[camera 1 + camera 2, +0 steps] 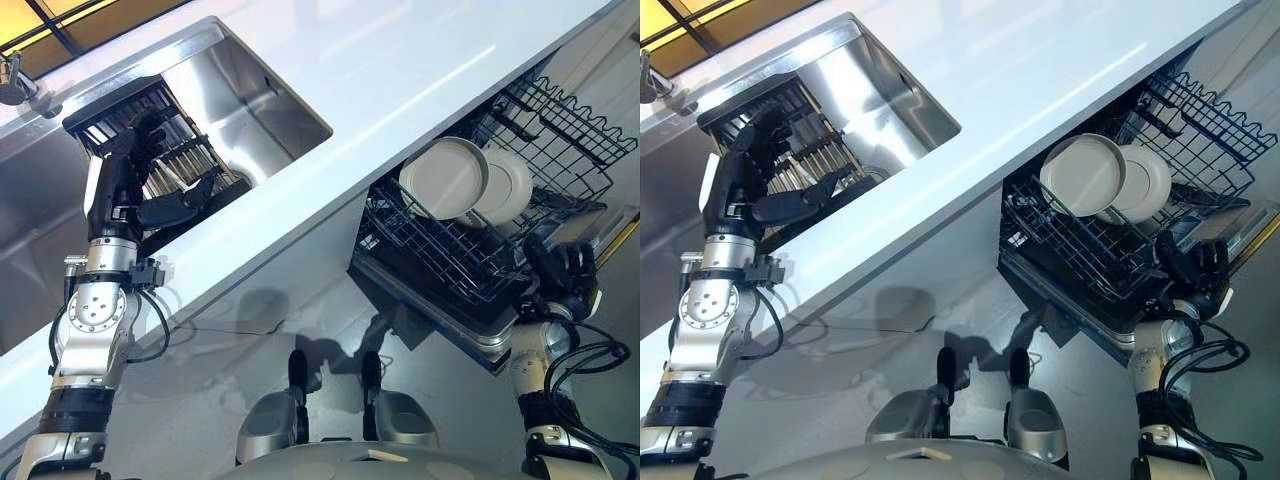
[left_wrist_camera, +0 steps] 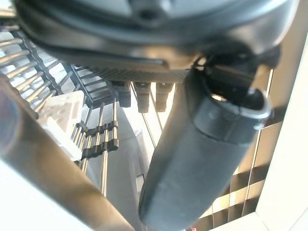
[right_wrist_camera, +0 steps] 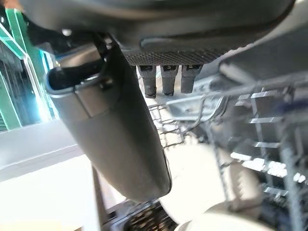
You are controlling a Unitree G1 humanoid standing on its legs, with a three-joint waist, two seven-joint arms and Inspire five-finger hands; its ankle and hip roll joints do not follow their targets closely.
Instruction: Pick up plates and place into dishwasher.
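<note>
Two plates (image 1: 445, 178) stand racked — right hand (image 1: 562, 268) relaxed, left hand (image 1: 135, 165) spread over the sink rack (image 1: 180, 150).

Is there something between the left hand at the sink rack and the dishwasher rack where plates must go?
Yes. The white counter lies between the left hand at the sink rack and the dishwasher rack, which sits below its edge. Two plates already stand there, by the right hand.

Rack wires (image 1: 470, 255) partly hide the two plates (image 1: 445, 178).
</note>
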